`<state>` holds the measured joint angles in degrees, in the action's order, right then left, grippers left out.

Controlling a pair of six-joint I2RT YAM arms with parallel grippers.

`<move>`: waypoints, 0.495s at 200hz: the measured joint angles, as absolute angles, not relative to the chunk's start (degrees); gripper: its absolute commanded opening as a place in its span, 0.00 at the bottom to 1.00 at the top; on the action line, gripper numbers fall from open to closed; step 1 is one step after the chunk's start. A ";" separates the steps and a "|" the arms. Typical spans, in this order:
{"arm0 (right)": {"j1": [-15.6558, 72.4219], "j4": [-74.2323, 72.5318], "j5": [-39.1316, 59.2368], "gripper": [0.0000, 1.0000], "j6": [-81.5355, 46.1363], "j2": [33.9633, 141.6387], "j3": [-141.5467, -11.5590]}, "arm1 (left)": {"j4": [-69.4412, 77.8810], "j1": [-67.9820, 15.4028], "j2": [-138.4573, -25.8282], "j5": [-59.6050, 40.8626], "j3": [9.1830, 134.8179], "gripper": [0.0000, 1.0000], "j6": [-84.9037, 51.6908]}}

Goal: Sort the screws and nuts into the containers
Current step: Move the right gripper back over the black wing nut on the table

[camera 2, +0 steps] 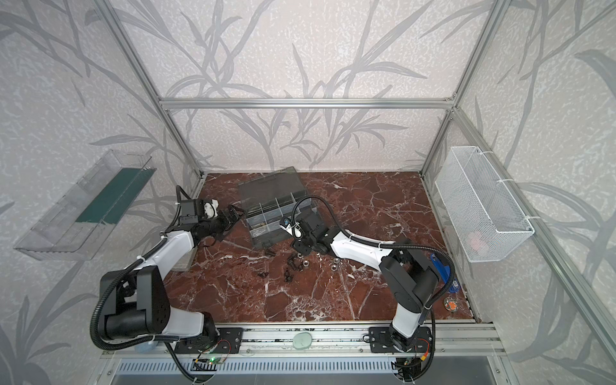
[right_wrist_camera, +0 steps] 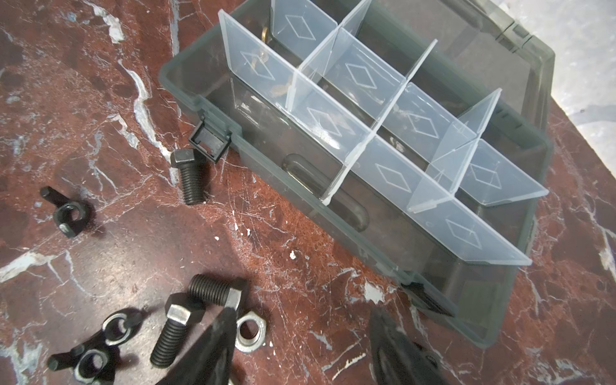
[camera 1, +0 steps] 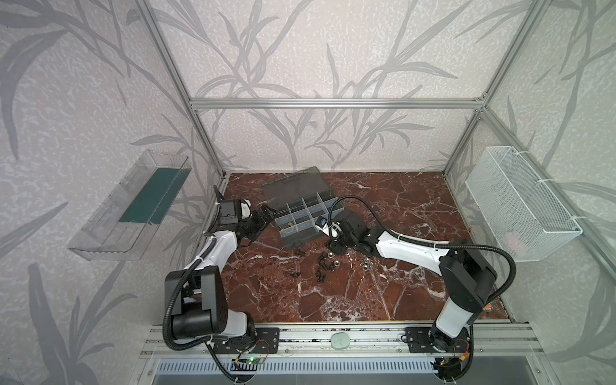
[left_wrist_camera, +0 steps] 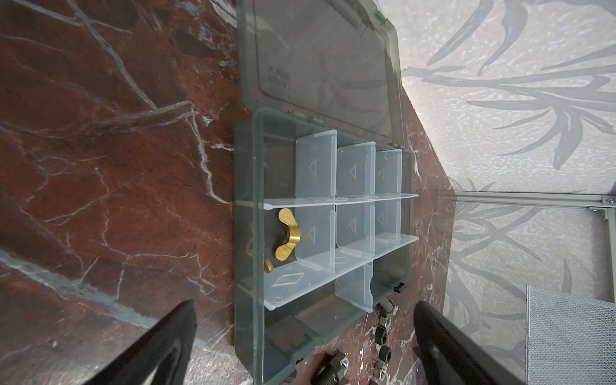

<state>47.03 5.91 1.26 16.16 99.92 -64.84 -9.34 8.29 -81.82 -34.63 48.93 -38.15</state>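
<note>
Screws (right_wrist_camera: 191, 176) and nuts (right_wrist_camera: 250, 333) lie loose on the table just under the right gripper (right_wrist_camera: 303, 313). Its jaws stand apart with only bare marble between them; one fingertip overlaps a black screw head and a silver nut, and whether it touches them I cannot tell. Just beside the heap sits the organizer case (left_wrist_camera: 245, 300), its lid (left_wrist_camera: 333, 66) thrown back and clear dividers marking its cells (right_wrist_camera: 363, 80). At the case's left end the left gripper (left_wrist_camera: 305, 303) hovers, jaws wide and empty.

The red-brown marble table (camera 1: 383, 290), veined white, floors an aluminium-framed booth with grey leaf wallpaper (camera 1: 300, 50). A clear tray (camera 1: 126, 206) hangs on one side wall and a white wire basket (camera 1: 520, 200) on the opposite one.

The left wrist view most clearly shows a brass wing nut (left_wrist_camera: 288, 235) inside a cell — only the right wrist view resolves screw threads and black wing nuts (right_wrist_camera: 70, 213).
</note>
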 measured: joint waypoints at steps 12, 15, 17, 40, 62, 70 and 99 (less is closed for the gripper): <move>47.03 5.98 1.26 0.64 16.14 99.70 -64.73 | -9.37 8.03 -81.84 -34.65 48.99 1.00 -38.17; 47.03 6.09 1.26 0.64 16.14 99.57 -64.64 | -9.39 7.99 -81.84 -34.63 49.04 0.99 -38.20; 47.03 6.15 1.26 0.64 16.14 99.44 -64.60 | -9.39 7.97 -81.84 -34.63 49.04 0.99 -38.17; 47.03 6.79 1.28 0.64 16.16 97.60 -63.81 | -9.47 7.60 -82.08 -34.65 49.95 1.00 -38.15; 47.03 7.16 1.50 0.64 16.08 95.85 -63.13 | -9.72 7.33 -82.70 -34.68 50.87 1.00 -38.11; 47.03 7.33 1.72 0.64 16.05 95.33 -62.87 | -9.80 7.29 -82.91 -34.68 50.96 0.99 -38.11; 47.05 8.73 3.20 0.65 16.14 94.48 -62.17 | -10.07 7.05 -83.79 -34.72 51.05 0.99 -38.13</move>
